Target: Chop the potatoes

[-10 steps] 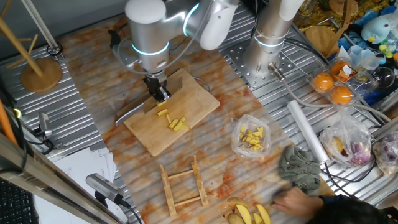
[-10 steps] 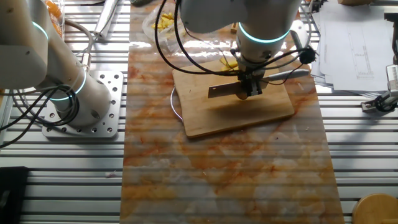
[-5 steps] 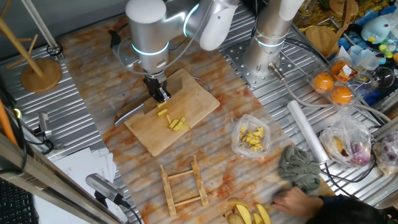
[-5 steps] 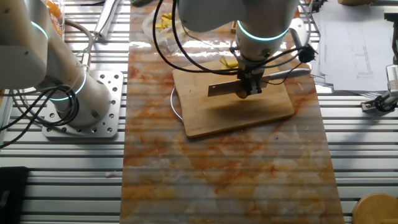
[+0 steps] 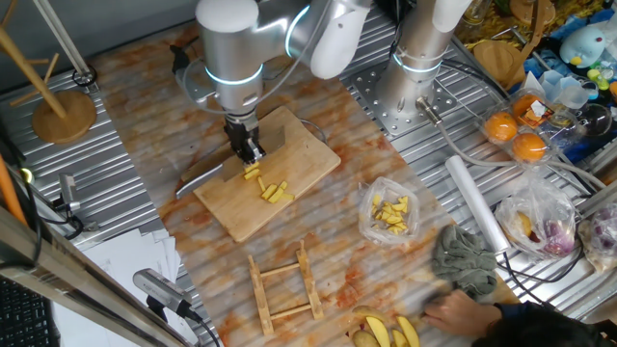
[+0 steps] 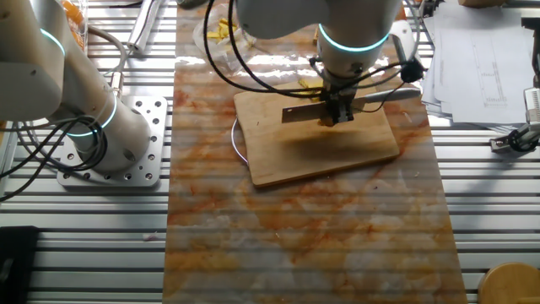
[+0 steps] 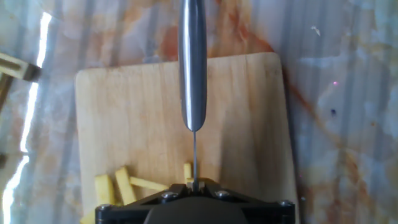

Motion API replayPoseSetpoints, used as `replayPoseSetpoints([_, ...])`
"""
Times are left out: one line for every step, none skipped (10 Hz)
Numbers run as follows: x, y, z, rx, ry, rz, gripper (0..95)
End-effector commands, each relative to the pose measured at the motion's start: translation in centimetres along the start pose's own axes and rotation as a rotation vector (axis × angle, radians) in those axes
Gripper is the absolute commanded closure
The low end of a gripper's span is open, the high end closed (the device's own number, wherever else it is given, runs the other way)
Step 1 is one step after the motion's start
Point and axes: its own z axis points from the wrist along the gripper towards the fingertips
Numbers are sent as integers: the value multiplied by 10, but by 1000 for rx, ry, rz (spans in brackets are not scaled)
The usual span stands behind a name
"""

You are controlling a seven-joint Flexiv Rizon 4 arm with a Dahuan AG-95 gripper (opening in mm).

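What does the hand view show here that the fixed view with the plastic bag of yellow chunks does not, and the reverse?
Only the hand view shows the metal knife handle from straight above, with its thin blade edge-on.

Only the fixed view shows the clear plastic bag of yellow chunks, the wooden rack, the oranges and the hand itself.

Both show the wooden chopping board and the yellow potato sticks.
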Motion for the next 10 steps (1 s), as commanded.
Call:
replayPoseSetpoints([-1, 4, 2, -15, 0, 12, 950])
replayPoseSetpoints([0, 5, 3, -20, -1, 16, 950])
replayPoseSetpoints([2, 8, 7, -20, -1, 17, 950])
replayPoseSetpoints([3, 9, 10, -19, -1, 19, 950])
replayPoseSetpoints([4, 10, 12, -19, -3, 21, 950])
replayPoseSetpoints([4, 11, 13, -20, -4, 20, 950])
replayPoseSetpoints([5, 11, 14, -21, -4, 20, 950])
replayPoseSetpoints([6, 12, 15, -25, -5, 20, 950])
replayPoseSetpoints([6, 12, 14, -36, -9, 21, 950])
replayPoseSetpoints([7, 13, 12, -40, -11, 23, 950])
